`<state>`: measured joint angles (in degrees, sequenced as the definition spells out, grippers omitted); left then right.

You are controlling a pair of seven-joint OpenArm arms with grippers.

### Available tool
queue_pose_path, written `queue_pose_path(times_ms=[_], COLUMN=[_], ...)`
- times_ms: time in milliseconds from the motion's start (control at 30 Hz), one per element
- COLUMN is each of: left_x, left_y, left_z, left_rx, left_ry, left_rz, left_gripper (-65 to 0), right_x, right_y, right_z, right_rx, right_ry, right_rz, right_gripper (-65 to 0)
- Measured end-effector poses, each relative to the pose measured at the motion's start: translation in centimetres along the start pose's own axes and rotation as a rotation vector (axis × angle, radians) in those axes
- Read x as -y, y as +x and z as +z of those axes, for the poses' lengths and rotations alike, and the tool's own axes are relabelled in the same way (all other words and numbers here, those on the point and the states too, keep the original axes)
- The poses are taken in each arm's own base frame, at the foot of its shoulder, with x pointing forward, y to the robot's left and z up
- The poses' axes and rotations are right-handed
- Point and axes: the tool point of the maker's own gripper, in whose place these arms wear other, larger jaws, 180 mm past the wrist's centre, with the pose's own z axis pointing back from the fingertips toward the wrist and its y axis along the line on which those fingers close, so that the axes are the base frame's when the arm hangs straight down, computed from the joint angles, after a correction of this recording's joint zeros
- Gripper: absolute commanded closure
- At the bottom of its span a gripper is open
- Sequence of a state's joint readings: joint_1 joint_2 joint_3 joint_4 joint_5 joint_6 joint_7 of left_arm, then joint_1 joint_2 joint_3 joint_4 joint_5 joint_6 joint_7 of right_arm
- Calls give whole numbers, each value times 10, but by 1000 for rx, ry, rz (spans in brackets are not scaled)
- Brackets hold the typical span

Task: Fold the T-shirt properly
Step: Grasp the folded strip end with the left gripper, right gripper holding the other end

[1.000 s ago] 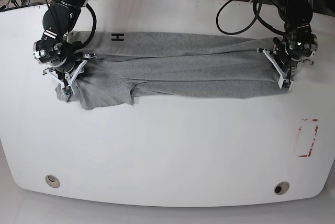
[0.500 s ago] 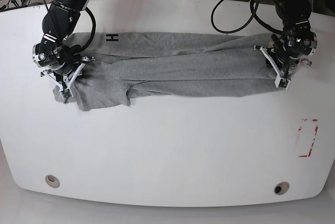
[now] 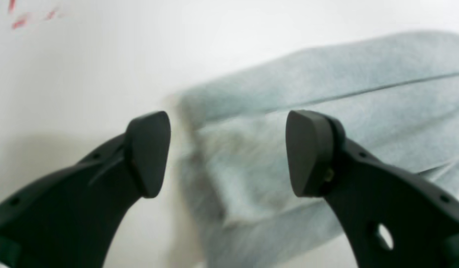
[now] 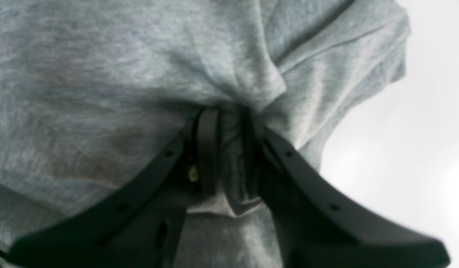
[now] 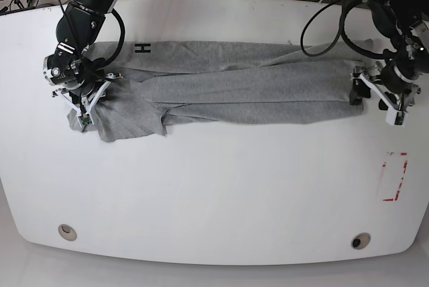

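T-shirt (image 5: 234, 92) pinched by right claw (image 4: 225, 149), left claw (image 3: 225, 152) spread

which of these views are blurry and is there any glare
Left wrist view: motion-smeared edge of the heather-grey cotton T-shirt, open left tool sharper. Right wrist view: soft focus throughout, right tool dark, white table overexposed. Base view: sharp, evenly lit, no glare.

Left pincer (image 3: 225, 152) agape (right pincer (image 4: 225, 149) clamped).
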<state>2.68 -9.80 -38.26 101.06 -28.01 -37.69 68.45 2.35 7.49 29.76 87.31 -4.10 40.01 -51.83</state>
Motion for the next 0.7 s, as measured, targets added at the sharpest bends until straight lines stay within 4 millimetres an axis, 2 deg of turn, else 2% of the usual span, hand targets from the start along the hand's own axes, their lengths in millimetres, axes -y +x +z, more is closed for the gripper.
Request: queue_pose_path(times_ms=[133,333,433,600,700], left_x=[-13,-35,-42,-34,-22], left_y=[-35,-52,-67,-64,-58], left_z=[-11,-20,-26,-34,-42], left_rx=[-96,-92,-132,-119,-110], left_ry=[-51,-117,-135,-208,-261], left_rz=[90,228,293,315,320], left_gripper=[-444,-442,-442,-442,-440], right_x=[0,-2,-2,-5,-6], right_y=[0,0,0,-1,0], right_z=[0,-1,-1,1,1], right_rx=[-3,4,3,4,12], right_ry=[-1,1,1,1,3], right_rz=[2,-9,-5,-6,-6], right_gripper=[-111,-111,-111,-111,-111])
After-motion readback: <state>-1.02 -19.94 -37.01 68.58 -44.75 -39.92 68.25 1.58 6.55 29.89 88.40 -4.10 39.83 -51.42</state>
